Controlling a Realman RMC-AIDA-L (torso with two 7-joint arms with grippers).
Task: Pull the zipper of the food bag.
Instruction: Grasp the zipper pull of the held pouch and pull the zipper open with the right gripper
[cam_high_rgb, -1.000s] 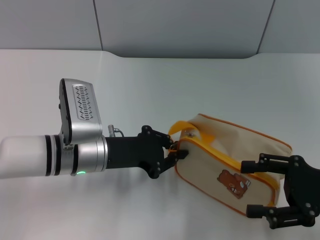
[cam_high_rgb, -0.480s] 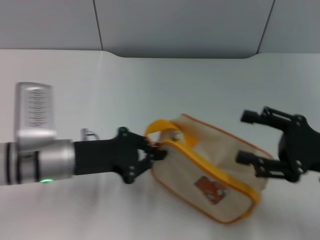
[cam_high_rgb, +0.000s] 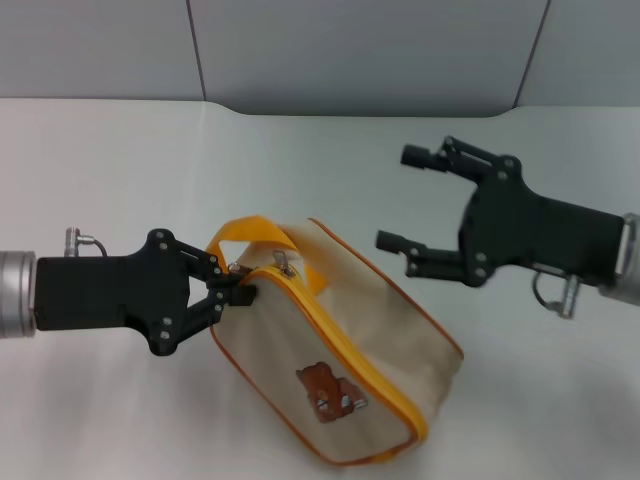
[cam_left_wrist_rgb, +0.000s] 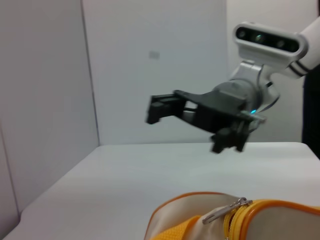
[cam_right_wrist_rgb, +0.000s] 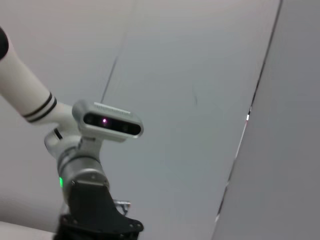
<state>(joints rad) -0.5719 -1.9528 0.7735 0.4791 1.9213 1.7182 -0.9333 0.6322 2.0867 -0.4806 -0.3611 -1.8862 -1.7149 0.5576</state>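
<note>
The beige food bag (cam_high_rgb: 340, 345) with orange piping and a brown bear picture lies tilted on the white table (cam_high_rgb: 300, 160). Its yellow-orange zipper (cam_high_rgb: 345, 345) runs along the top edge. The silver pull tab (cam_high_rgb: 283, 264) sits at the end by the orange loop handle (cam_high_rgb: 250, 232). My left gripper (cam_high_rgb: 236, 291) is shut on that end of the bag, just below the handle. My right gripper (cam_high_rgb: 408, 198) is open and empty, raised above the table, apart from the bag. The left wrist view shows the pull tab (cam_left_wrist_rgb: 224, 210), the zipper (cam_left_wrist_rgb: 265, 207) and the right gripper (cam_left_wrist_rgb: 186, 126) beyond.
Grey wall panels (cam_high_rgb: 350, 50) stand behind the table's far edge. The right wrist view shows the wall and the left arm with its wrist camera (cam_right_wrist_rgb: 107, 122) and gripper.
My left gripper has pulled back to the left, dragging and turning the bag with it. My right gripper has left the bag's right end and risen up and back, still open.
</note>
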